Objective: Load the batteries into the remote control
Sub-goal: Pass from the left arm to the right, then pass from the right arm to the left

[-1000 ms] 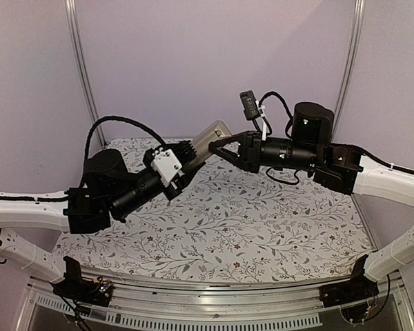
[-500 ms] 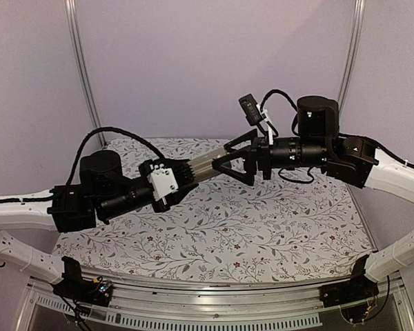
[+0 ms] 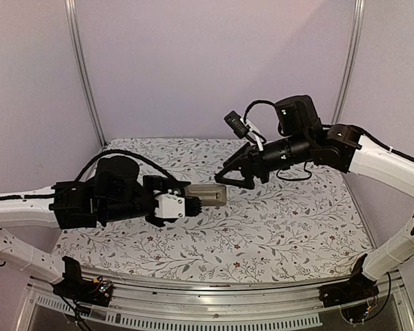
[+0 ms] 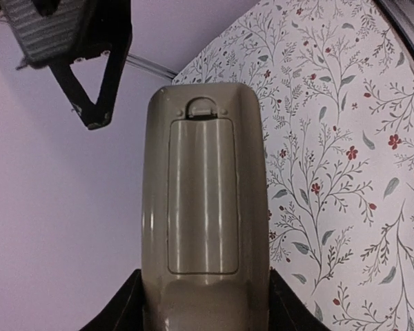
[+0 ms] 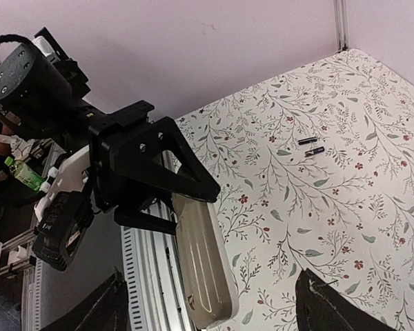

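At the near edge, a metal rail [image 3: 193, 318] runs along the table under the two arm bases. Just beyond it, the left arm reaches in from the left. The left gripper [image 3: 195, 201] is pinching the remote control [image 3: 208, 196] by one end, a finger on each long side. The remote is held above the flowered cloth [image 3: 262, 234], roughly level, with its free end pointing right.

In the left wrist view its tan-grey back faces the camera. A long rectangular panel [image 4: 201, 196] sits flush in that back, with a small tab at the free end. The recess under the panel is hidden.

A little farther back and to the right, the right arm slopes down from the right. The right gripper [image 3: 229, 178] has its fingers spread wide with nothing between them. It hovers just beside the remote's free end, slightly above and behind it, and the left wrist view shows a clear gap between the two.

Farther off, the right wrist view shows the batteries [image 5: 310, 145], two tiny dark cylinders. They lie on the cloth close beside each other and nearly parallel. They are well apart from the remote, on its far side, and neither gripper is touching them. From the top view I cannot make them out.
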Controlling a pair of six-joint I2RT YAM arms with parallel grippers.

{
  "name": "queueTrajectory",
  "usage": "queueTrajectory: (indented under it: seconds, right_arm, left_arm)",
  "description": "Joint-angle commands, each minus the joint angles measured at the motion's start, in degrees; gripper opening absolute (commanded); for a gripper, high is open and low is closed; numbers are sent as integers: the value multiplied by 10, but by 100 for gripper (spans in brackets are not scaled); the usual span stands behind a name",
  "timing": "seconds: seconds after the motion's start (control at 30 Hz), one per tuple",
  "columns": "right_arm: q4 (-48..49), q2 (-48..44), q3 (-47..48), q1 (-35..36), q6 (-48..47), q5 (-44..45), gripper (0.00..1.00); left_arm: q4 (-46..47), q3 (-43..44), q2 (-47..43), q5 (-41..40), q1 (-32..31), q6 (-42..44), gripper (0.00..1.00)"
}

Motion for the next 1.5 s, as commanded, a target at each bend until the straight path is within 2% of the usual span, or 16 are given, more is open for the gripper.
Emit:
queueTrajectory:
  seconds: [0.0,0.13,0.33,0.5,0.7,0.8,0.87,0.9,0.93,0.97,1.0,1.03,1.1,1.2,1.37,1.47]
  right_arm:
    - [-25,43,16,-1,8,-52,76]
    - [-18,69,19,0,13,-96,67]
    - [-13,89,12,0,12,-141,62]
    - [-14,100,15,10,4,-140,57]
    - [-3,102,11,11,0,-132,31]
    - [12,91,4,11,-1,-140,21]
    - [16,89,3,11,-1,-145,19]
    - [17,89,2,11,-1,-146,17]
    - [19,88,0,11,0,-146,15]
    - [22,88,0,11,1,-143,13]
    - [24,88,-1,11,3,-139,10]
    - [27,87,-2,11,4,-133,6]
    - [44,81,-6,11,11,-118,0]
    - [86,59,-22,11,27,-100,0]
    - [218,9,-83,12,62,-81,0]
    - [328,-21,-130,11,84,-78,0]
  left_arm:
    - [11,-18,-16,52,13,45,0]
    - [30,-39,-34,59,16,38,0]
    - [46,-52,-55,62,27,35,0]
    - [48,-52,-50,73,33,28,0]
    - [52,-53,-51,77,37,24,0]
    - [57,-53,-51,76,39,22,0]
    - [64,-53,-51,74,40,19,0]
    - [70,-54,-51,73,41,18,7]
    - [77,-55,-53,71,42,14,23]
    - [87,-58,-55,69,43,11,44]
    - [98,-62,-60,67,45,4,59]
    - [125,-67,-66,66,48,-2,72]
    - [169,-79,-80,75,58,-25,88]
    - [200,-80,-103,114,87,-77,99]
    - [254,-81,-134,254,161,-226,100]
    - [297,-76,-124,274,185,-332,100]
